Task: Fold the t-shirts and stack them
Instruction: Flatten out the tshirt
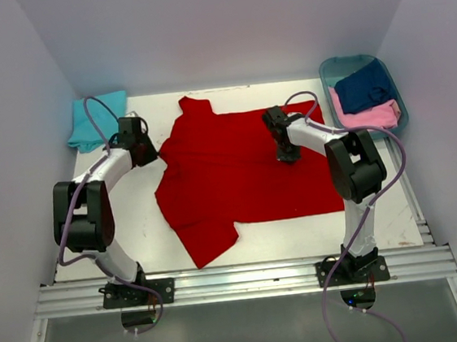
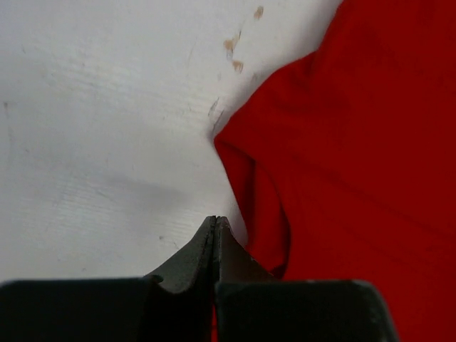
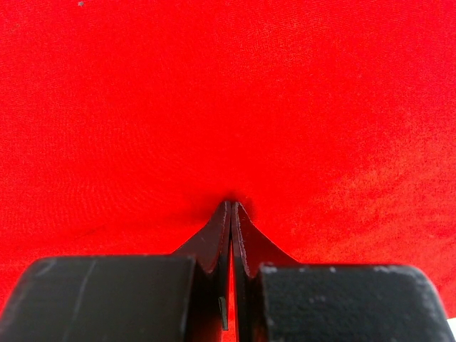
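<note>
Red t-shirt (image 1: 237, 178): spread flat at counter (image 1: 112, 232) centre, one sleeve toward the near edge, collar toward the left.

L arm fingers (image 2: 203, 249): pressed together at the shirt's left edge. Cannot tell whether cloth is caught.

R arm fingers (image 3: 214, 242): clenched on a small pucker of red cloth, right-centre of the shirt.

Turquoise t-shirt (image 1: 96, 119): folded, far-left corner.

Basket (image 1: 328, 71): far-right corner, contains navy t-shirt (image 1: 364, 85) and pink t-shirt (image 1: 366, 116).
</note>
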